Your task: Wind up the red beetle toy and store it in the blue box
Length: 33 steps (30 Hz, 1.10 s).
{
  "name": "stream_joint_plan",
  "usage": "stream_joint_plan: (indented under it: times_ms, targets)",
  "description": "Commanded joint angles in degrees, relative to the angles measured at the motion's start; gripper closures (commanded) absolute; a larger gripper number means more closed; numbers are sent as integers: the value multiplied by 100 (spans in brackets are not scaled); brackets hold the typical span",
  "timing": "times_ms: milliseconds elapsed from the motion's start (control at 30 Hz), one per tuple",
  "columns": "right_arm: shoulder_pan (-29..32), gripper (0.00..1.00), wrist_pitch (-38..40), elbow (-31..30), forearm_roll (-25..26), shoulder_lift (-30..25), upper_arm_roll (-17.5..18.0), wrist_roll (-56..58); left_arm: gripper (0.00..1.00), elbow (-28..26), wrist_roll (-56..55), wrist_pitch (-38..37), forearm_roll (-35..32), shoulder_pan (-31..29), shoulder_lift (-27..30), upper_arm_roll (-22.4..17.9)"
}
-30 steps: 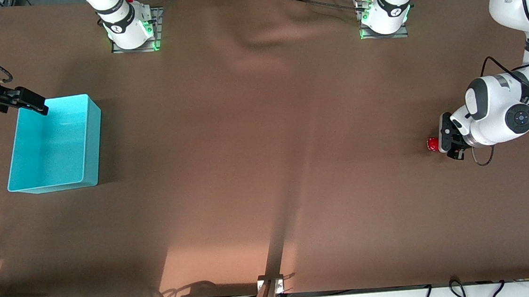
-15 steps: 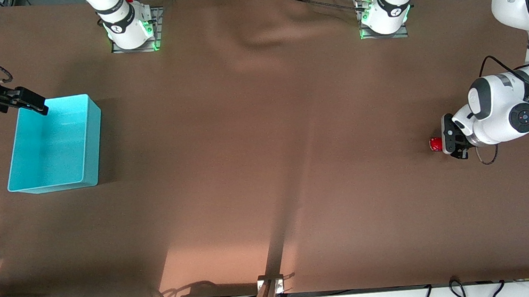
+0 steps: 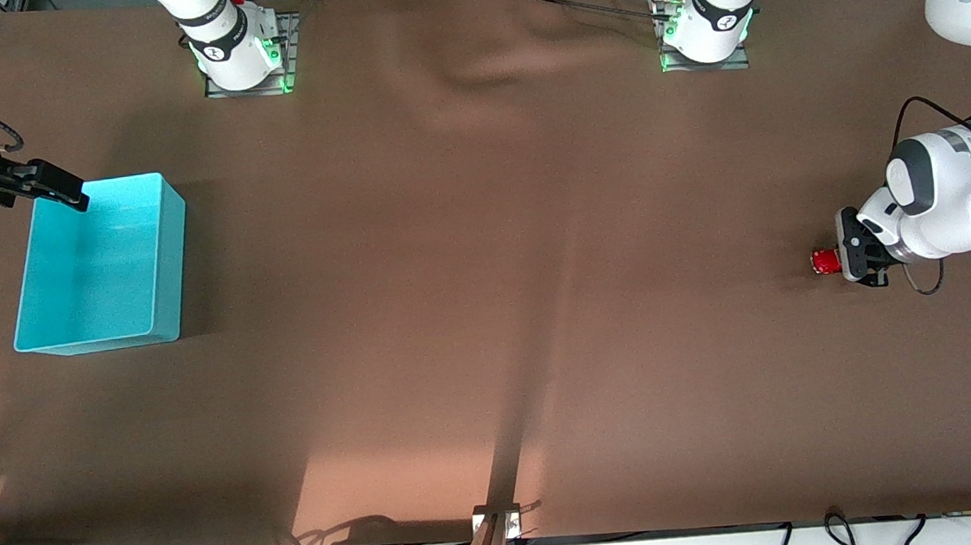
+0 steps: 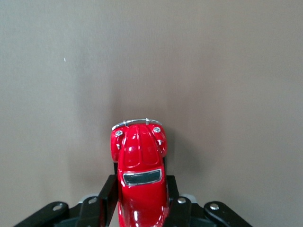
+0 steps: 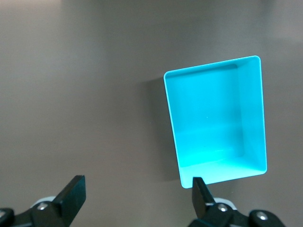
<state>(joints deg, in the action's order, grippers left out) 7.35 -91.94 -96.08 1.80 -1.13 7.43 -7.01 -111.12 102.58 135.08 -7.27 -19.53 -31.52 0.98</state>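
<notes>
The brown table (image 3: 488,307) fills the front view from edge to edge, with both arm bases bolted along its 12 o'clock side.

The blue box (image 3: 95,268) is the biggest thing on it — a cyan bin standing upright and open-topped at about 9 o'clock in the front view, toward the right arm's end of the table. The right wrist view looks straight down into the blue box (image 5: 215,123); nothing lies inside it.

The right claw (image 3: 54,187) waits in the air over the box's corner at the 11 o'clock point of its rim, with its two fingers spread wide and nothing between them; in the right wrist view the right claw (image 5: 137,194) frames bare table beside the box.

The left claw (image 3: 850,258) sits low at about 3 o'clock, toward the left arm's end of the table, pinching the red beetle toy (image 3: 824,261) by its rear half. In the left wrist view the toy (image 4: 140,165) pokes out from the left claw (image 4: 141,208) — nose and chrome bumper pointing away from the wrist, well apart from the box.
</notes>
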Motion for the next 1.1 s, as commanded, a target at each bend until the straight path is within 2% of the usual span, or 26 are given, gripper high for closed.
stream_joint_plan:
  times_ms: [0,1067]
  targets:
    - [39,0,71,10,-40,-72,48,-81,89,310,314,72,-143,-227,-574,25]
    - [39,0,62,10,-40,-63,48,-81,87,372,420,212,-425,-596,-663,25]
